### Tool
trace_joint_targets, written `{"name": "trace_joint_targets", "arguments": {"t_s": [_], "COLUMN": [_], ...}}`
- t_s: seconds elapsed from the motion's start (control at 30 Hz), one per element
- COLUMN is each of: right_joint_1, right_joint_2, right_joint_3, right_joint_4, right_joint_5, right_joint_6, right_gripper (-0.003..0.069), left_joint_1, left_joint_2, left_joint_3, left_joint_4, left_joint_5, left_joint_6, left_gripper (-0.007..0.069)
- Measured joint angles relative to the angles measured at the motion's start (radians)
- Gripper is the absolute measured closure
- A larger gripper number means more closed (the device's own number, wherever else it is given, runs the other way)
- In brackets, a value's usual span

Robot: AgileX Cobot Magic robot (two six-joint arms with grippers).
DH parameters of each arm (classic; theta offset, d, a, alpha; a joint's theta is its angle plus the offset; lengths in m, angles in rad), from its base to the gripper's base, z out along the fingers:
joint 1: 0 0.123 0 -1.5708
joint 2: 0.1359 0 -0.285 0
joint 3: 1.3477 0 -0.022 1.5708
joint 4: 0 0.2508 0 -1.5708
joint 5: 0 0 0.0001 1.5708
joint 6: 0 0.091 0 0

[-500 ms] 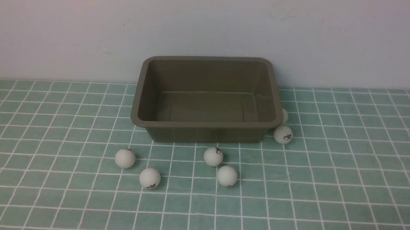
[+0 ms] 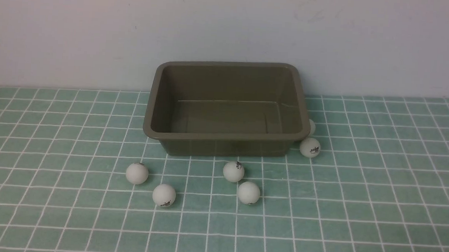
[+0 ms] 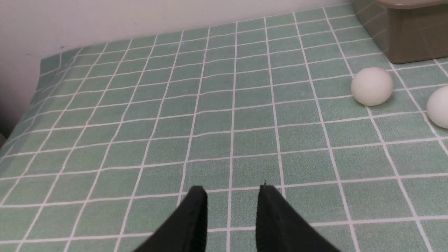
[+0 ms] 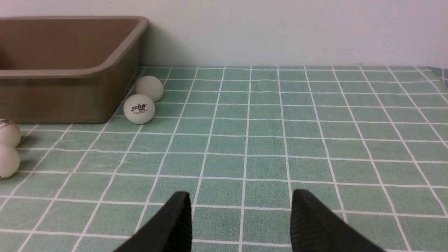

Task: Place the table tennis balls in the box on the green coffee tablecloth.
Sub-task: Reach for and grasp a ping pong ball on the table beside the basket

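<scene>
6 small matte white table tennis balls lie well ahead of both arms, none betw. jaws. L gripper jaws narrow, R gripper jaws apart, both empty.

The only print close to legible sits on a white ball just beside the box at its near right corner. In the right wrist view it shows a row of small star-like marks over dark letters that look like "DHS", with a finer line below too small to read. In the front view, a second ball at lower centre-left and a third ball at centre carry dark print, unreadable.
</scene>
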Motion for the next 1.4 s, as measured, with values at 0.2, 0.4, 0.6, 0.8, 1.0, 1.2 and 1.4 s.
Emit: {"name": "trace_joint_targets", "arguments": {"t_s": [0.2, 0.4, 0.6, 0.8, 1.0, 1.2, 1.4], "right_joint_1": [0.0, 0.0, 0.0, 0.0, 0.0, 0.0, 0.0], "right_joint_2": [0.0, 0.0, 0.0, 0.0, 0.0, 0.0, 0.0], "right_joint_3": [0.0, 0.0, 0.0, 0.0, 0.0, 0.0, 0.0], "right_joint_4": [0.0, 0.0, 0.0, 0.0, 0.0, 0.0, 0.0], "right_joint_5": [0.0, 0.0, 0.0, 0.0, 0.0, 0.0, 0.0], "right_joint_6": [0.0, 0.0, 0.0, 0.0, 0.0, 0.0, 0.019], "right_gripper": [0.0303, 0.0303, 0.0303, 0.0303, 0.0303, 0.0303, 0.0303], "left_joint_1": [0.0, 0.0, 0.0, 0.0, 0.0, 0.0, 0.0], "left_joint_2": [0.0, 0.0, 0.0, 0.0, 0.0, 0.0, 0.0], "left_joint_3": [0.0, 0.0, 0.0, 0.0, 0.0, 0.0, 0.0], "left_joint_4": [0.0, 0.0, 0.0, 0.0, 0.0, 0.0, 0.0], "left_joint_5": [0.0, 0.0, 0.0, 0.0, 0.0, 0.0, 0.0], "left_joint_6": [0.0, 0.0, 0.0, 0.0, 0.0, -0.001, -0.001], "left_gripper": [0.044, 0.044, 0.044, 0.044, 0.044, 0.044, 0.044]}}
